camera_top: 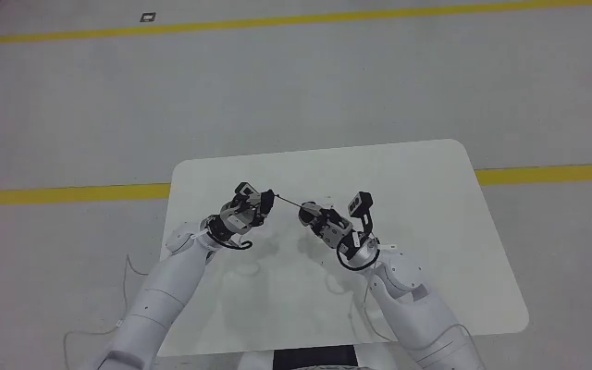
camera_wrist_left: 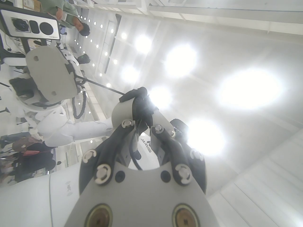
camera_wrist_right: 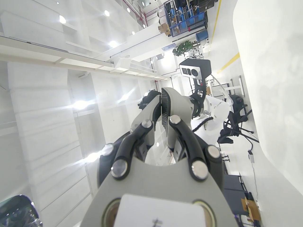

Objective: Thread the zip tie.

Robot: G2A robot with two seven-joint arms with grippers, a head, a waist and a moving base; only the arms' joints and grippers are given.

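**A:** Where is your zip tie (camera_wrist_left: 101,85)?

**B:** Look above the surface (camera_top: 416,203). It is a thin black strip, held up in the air between your two grippers.

**A:** What is your left gripper (camera_top: 265,200) doing?

**B:** Its jaws are squeezed together on one end of the zip tie. In your left wrist view you see a black lump at the tips. The strip runs out from there.

**A:** And your right gripper (camera_top: 304,214)?

**B:** Its jaws are pressed together too, on the other end. In your right wrist view the two pads sit flat against each other.

**A:** How do the two grippers stand?

**B:** They face each other, tip to tip. They are near but not touching, over the left part of the surface. The strip is pulled straight between them.

**A:** Is the tail through the head of the zip tie?

**B:** You cannot tell. That part is too small to see.
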